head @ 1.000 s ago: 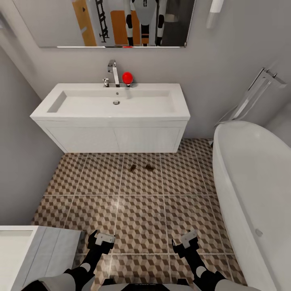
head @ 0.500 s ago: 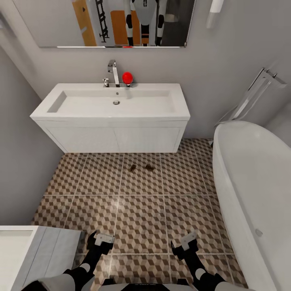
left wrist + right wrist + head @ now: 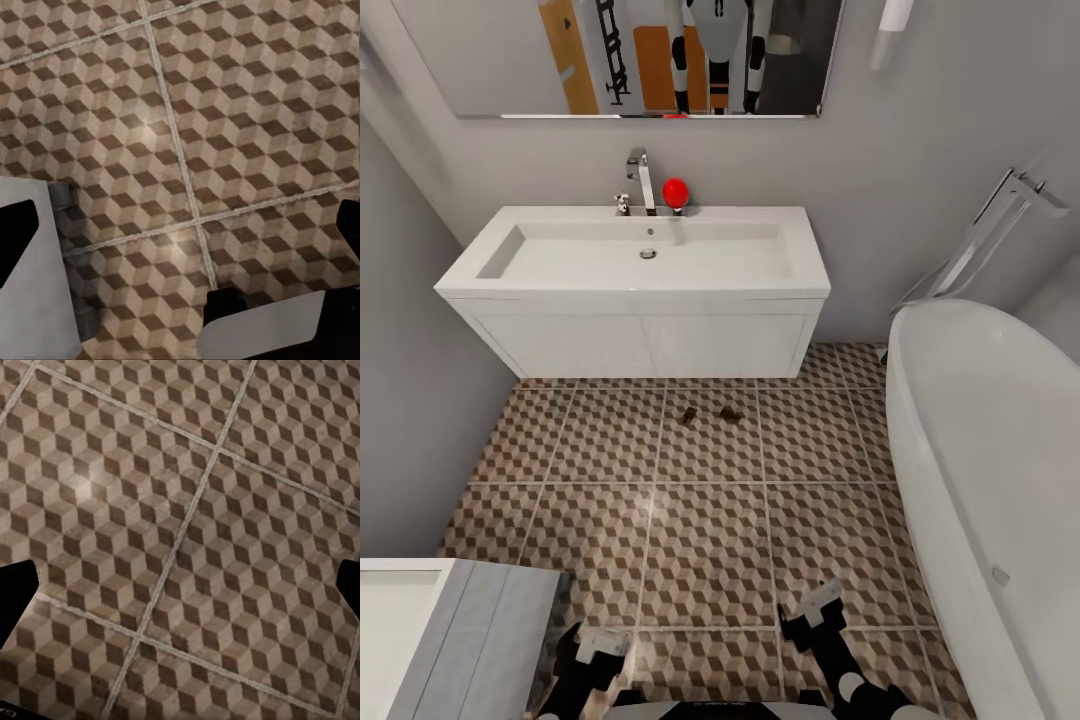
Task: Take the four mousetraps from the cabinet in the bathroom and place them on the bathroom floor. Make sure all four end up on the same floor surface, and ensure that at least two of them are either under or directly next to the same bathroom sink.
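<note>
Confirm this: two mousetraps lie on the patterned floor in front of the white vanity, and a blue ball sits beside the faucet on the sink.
One detail is wrong: the ball is red, not blue, as the head view shows. The rest holds: two mousetraps lie on the patterned floor in front of the white vanity, and the ball sits beside the faucet on the sink.

— What lies ahead of your right gripper [image 3: 180, 585]?

— The bathroom floor of square tiles with a brown-and-beige cube pattern [image 3: 225, 532], crossed by pale grey grout lines [image 3: 180, 544].

— And your fingers?

— Dark tips [image 3: 15, 592] at either edge, spread wide apart, nothing between them.
</note>
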Robot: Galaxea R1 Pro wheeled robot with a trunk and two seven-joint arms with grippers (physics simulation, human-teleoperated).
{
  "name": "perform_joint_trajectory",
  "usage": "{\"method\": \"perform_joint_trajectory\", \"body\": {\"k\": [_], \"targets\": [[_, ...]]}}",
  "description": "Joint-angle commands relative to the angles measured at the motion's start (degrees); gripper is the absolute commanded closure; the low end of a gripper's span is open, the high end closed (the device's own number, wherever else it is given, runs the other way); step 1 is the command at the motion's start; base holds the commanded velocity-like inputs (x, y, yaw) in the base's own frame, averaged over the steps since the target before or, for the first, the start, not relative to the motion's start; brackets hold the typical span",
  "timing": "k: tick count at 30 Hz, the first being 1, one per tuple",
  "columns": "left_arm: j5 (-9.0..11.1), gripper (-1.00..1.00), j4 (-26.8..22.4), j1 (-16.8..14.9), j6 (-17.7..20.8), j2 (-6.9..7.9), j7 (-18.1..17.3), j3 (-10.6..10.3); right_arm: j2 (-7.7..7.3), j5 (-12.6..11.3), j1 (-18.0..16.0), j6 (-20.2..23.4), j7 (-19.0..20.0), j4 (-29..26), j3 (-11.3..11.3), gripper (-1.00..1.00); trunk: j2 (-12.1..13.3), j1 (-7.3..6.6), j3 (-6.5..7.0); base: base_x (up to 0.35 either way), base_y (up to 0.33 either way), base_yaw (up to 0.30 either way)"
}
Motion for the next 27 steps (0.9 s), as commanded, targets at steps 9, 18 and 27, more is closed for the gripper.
{"method": "perform_joint_trajectory", "body": {"k": [9, 18, 27], "targets": [[0.8, -1.0, 0.2, 1.5, 0.8, 1.74, 0.4, -0.4, 0.22, 0.6, 0.9, 0.0, -0.6, 0.1, 0.1, -1.0, -0.1, 0.03, -0.03, 0.0, 0.0, 0.0], [2.2, -1.0, 0.2, 1.8, 6.0, 1.94, 0.0, -0.3, -0.24, 0.4, 1.2, -0.3, -0.8, 0.1, 0.0, -1.0, -0.1, 0.03, 0.51, 0.0, 0.0, 0.0], [2.3, -1.0, 0.2, 1.8, 9.0, 1.82, -0.1, -0.3, -0.14, 0.4, 1.2, -0.4, -0.9, 0.1, 0.0, -1.0, -0.1, 0.03, 1.08, 0.0, 0.0, 0.0]]}}
